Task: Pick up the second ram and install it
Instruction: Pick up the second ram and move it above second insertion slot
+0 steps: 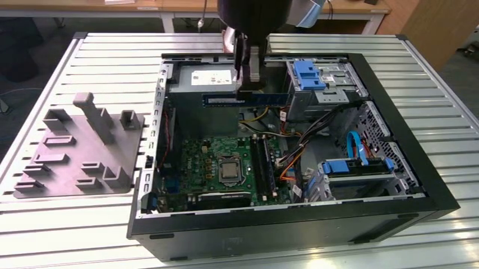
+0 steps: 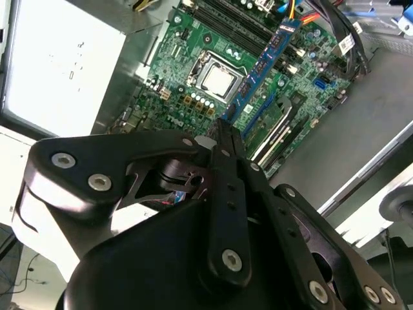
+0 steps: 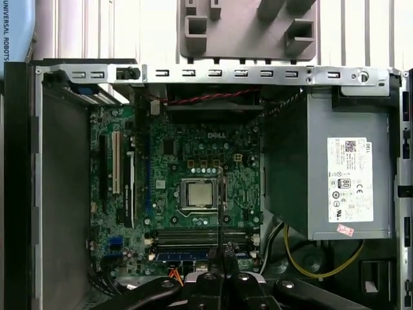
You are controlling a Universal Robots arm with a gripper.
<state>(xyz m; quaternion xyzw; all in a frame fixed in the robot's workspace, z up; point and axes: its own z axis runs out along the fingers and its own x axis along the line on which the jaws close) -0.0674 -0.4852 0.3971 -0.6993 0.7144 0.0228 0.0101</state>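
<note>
The gripper (image 2: 222, 127) has its 2 black fingers clenched on the second ram (image 2: 261, 71), holding it level above the motherboard (image 1: 198, 162) of the open computer case (image 1: 299, 227).

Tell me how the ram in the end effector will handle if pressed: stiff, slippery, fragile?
Likely stiff: the second ram juts level both sides of the end effector without sagging. Probably light, being a thin card held by a narrow pinch near mid-length. An off-centre push might pivot it in that pinch, so press evenly.
</note>
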